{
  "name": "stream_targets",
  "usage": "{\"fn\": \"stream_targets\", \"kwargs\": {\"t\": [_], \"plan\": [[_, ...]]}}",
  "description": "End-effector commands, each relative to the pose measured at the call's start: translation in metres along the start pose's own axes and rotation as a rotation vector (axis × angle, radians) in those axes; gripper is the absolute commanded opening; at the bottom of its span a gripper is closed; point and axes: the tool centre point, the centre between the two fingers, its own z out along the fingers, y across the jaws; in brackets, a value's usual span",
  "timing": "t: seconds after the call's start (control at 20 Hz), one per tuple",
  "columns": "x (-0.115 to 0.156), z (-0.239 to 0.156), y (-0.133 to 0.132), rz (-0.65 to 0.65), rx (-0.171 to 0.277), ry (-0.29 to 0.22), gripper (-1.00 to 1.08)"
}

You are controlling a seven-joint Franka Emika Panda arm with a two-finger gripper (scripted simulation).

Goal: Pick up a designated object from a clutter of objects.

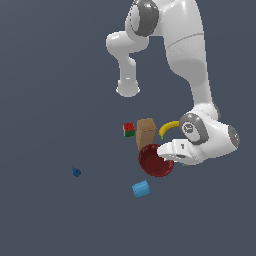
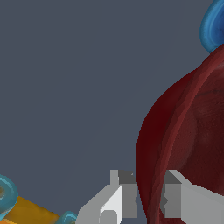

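Note:
The dark red bowl (image 1: 153, 161) with its scalloped rim lies in the middle of the clutter, in front of the tan box (image 1: 145, 131). My gripper (image 1: 172, 152) sits over the edge of the bowl on the exterior view's right. In the wrist view the gripper (image 2: 148, 199) has one finger (image 2: 127, 197) outside the bowl (image 2: 188, 144) and one inside. The jaws stand narrow, pressed against the bowl's wall. From the exterior view I cannot tell whether the bowl is off the floor.
A red-green cube (image 1: 129, 129) and a yellow banana (image 1: 168, 127) lie behind the bowl. The blue cup (image 1: 141, 189) (image 2: 215, 25) lies in front of it. An orange-blue toy (image 2: 24, 210) lies beside the hand. A small blue piece (image 1: 76, 172) sits apart at the exterior view's left.

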Motion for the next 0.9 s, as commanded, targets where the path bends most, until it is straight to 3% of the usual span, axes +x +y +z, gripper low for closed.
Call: {"fn": "stream_targets", "kwargs": {"t": [0.0, 0.45, 0.85], "plan": [[0.000, 0.000, 0.000, 0.000, 0.000, 0.000, -1.00], [-0.007, -0.028, 0.012, 0.000, 0.000, 0.000, -1.00], [-0.024, -0.094, 0.041, 0.000, 0.000, 0.000, -1.00]]}}
